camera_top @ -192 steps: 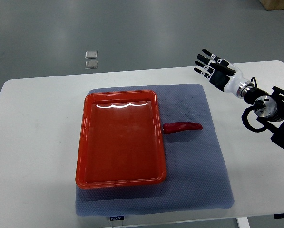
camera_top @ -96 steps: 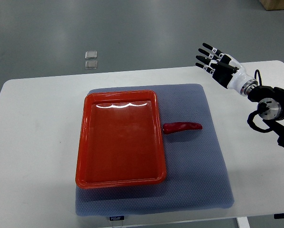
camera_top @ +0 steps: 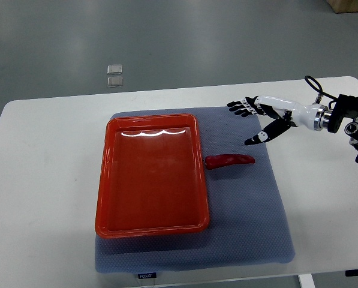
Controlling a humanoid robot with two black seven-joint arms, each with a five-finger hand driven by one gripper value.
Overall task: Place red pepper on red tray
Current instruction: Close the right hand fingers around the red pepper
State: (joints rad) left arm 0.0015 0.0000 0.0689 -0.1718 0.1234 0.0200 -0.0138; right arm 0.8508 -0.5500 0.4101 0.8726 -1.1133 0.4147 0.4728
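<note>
A red pepper (camera_top: 229, 161) lies on the blue-grey mat (camera_top: 244, 204), just right of the red tray (camera_top: 151, 174), its stem end touching the tray's right rim. The tray is empty. My right hand (camera_top: 250, 123) comes in from the right edge and hovers above the mat, up and to the right of the pepper. Its fingers are spread open with the thumb (camera_top: 259, 137) pointing down toward the pepper, and it holds nothing. The left arm does not show.
The mat lies on a white table (camera_top: 47, 180). Two small clear squares (camera_top: 115, 75) lie on the grey floor beyond the table's far edge. A black cable (camera_top: 313, 84) loops at my right wrist.
My right hand has swung left and down from beyond the mat's far right corner to over the mat, and turned so its fingers point left toward the pepper. The pepper and tray have not moved.
</note>
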